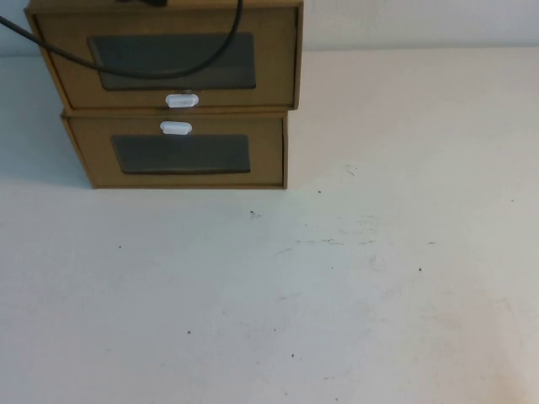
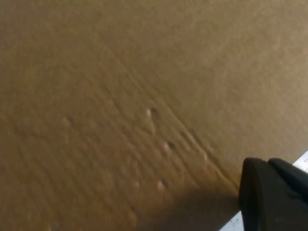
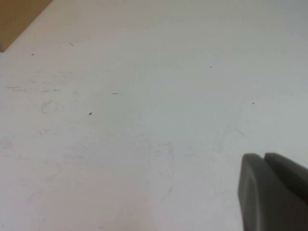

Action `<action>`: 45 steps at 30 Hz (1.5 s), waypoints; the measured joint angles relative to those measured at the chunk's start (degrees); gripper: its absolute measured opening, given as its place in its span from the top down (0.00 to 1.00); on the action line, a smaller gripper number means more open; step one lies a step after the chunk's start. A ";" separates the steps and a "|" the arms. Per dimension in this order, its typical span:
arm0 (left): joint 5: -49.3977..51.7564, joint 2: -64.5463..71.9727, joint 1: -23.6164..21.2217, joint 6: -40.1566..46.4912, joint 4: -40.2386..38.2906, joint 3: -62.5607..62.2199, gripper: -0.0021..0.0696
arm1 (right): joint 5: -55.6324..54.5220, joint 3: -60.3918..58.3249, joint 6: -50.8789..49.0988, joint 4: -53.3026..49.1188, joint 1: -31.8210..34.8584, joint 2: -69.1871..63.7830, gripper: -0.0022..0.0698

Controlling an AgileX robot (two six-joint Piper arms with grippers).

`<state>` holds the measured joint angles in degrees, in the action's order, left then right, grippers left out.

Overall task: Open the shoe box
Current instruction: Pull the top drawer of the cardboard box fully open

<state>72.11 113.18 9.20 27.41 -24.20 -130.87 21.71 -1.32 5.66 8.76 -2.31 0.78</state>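
The lower shoe box stands on the white bench, its front closed, with a dark window and a white handle above that window. On top of it sits the upper shoe box, also closed, its own white handle just above the lower one. A black cable drapes across the upper window. My left gripper is right against a cardboard face, jaws pressed together, holding nothing; which box, I cannot tell. My right gripper is closed and empty, above the bench and well apart from the lower shoe box.
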 joint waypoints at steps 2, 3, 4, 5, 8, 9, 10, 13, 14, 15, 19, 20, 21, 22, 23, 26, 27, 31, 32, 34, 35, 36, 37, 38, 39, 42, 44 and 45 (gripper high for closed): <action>-0.11 0.26 0.00 0.00 0.00 -0.14 0.98 | 0.00 0.00 0.00 0.00 0.00 0.00 0.99; -0.25 0.39 0.00 0.00 0.00 -0.18 0.98 | 0.00 0.00 0.00 0.00 0.00 0.00 0.99; -0.37 0.39 0.00 0.00 0.00 -0.27 0.98 | 0.00 0.00 0.00 0.00 0.00 0.00 0.99; -0.49 0.39 0.00 0.00 0.00 -0.27 0.98 | 0.00 0.00 0.00 0.00 0.00 0.00 0.99; -1.45 0.39 0.00 0.00 -0.11 -0.42 0.98 | 0.00 0.00 0.00 0.00 0.00 0.00 0.99; -1.45 0.51 0.00 0.00 -0.11 -0.78 0.98 | 0.00 0.00 0.00 0.00 0.00 0.00 0.99; -1.55 0.64 0.00 0.00 -0.11 -1.24 0.98 | 0.00 0.00 0.00 0.00 0.00 0.00 0.99; -3.11 0.64 0.00 0.00 -0.11 -2.36 0.98 | 0.00 0.00 0.00 0.00 0.00 0.00 0.99; -4.07 0.64 0.00 0.00 -0.11 -2.46 0.98 | 0.00 0.00 0.00 0.00 0.00 0.00 0.99; -4.80 0.64 0.00 0.00 -0.11 -2.46 0.98 | 0.00 0.00 0.00 0.00 0.00 0.00 0.99; -5.28 1.46 0.00 0.00 0.01 -2.60 0.98 | 0.00 0.00 0.00 0.00 0.00 0.00 0.99; -5.28 2.00 0.00 0.00 0.24 -2.60 0.98 | 0.00 0.00 0.00 0.00 0.00 0.00 0.99; -5.28 2.50 0.00 -0.05 0.35 -2.60 0.98 | 0.00 0.00 0.00 0.00 0.00 0.00 0.99; -5.38 3.12 0.00 -0.18 0.38 -2.60 0.98 | 0.00 0.00 0.00 0.00 0.00 0.00 0.99; -5.52 3.46 0.00 -0.49 0.38 -2.74 0.98 | 0.00 0.00 0.00 0.00 0.00 0.00 0.99; -5.98 3.72 0.00 -1.15 0.76 -3.02 0.98 | 0.00 0.00 0.00 0.00 0.00 0.00 0.99; -5.98 3.85 0.00 -1.46 0.76 -3.05 0.98 | 0.00 0.00 0.00 0.00 0.00 0.00 0.99; -5.98 4.20 0.00 -1.98 0.76 -3.38 0.98 | 0.00 0.00 0.00 0.00 0.00 0.00 0.99; -5.98 4.20 0.00 -1.98 0.76 -3.38 0.98 | 0.00 0.00 0.00 0.00 0.00 0.00 0.99; -5.98 4.20 0.00 -2.14 0.66 -3.38 0.98 | -0.28 0.00 0.00 0.00 0.00 0.00 0.99; -5.98 4.20 0.00 -2.13 0.66 -3.38 0.98 | -1.20 0.00 0.00 0.00 0.00 0.00 0.99; -5.98 4.20 0.00 -2.13 0.66 -3.38 0.98 | -2.85 0.00 0.00 0.72 0.00 0.00 0.99; -5.98 4.20 0.00 -2.13 0.55 -3.38 0.98 | -4.55 0.00 0.00 1.77 0.00 0.00 0.99; -5.86 4.26 0.00 -2.13 0.55 -3.38 0.98 | -6.90 0.00 0.00 3.90 0.00 0.00 0.99; -5.73 4.26 0.00 -2.13 0.42 -3.38 0.98 | -9.34 0.00 0.00 6.90 0.00 0.00 0.99; -5.60 4.34 0.00 -2.13 0.25 -3.47 0.98 | -15.50 0.00 0.00 18.46 0.00 0.00 0.99; -5.60 4.39 0.00 -2.13 0.21 -3.50 0.98 | -18.15 0.00 0.00 24.46 0.00 0.00 0.99; -5.60 4.39 0.00 -2.13 0.22 -3.50 0.98 | -19.01 0.00 0.00 26.56 0.00 0.00 0.99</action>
<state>66.51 117.58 9.20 25.28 -23.98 -134.37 2.69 -1.32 5.66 35.31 -2.31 0.78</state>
